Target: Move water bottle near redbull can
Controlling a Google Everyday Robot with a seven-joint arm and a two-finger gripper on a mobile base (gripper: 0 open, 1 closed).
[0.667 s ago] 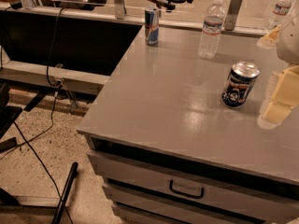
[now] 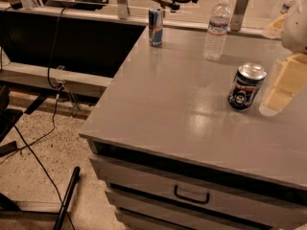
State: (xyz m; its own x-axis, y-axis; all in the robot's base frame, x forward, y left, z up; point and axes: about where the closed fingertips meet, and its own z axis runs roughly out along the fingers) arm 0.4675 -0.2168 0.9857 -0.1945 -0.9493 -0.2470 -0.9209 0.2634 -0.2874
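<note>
The water bottle (image 2: pixel 217 30), clear with a white cap and a red-blue band on its label, stands upright at the back of the grey cabinet top (image 2: pixel 158 109). The redbull can (image 2: pixel 155 27), slim and blue-and-silver, stands upright at the back left corner, well to the left of the bottle. My gripper (image 2: pixel 277 92) is cream coloured and hangs at the right edge of the view, in front of and to the right of the bottle. It holds nothing that I can see.
A wider dark navy can (image 2: pixel 246 86) with a round white logo stands just left of my gripper. The cabinet has drawers (image 2: pixel 192 194) in front. Cables (image 2: pixel 33 143) run over the floor at left. A second bottle (image 2: pixel 290 1) shows at the far back right.
</note>
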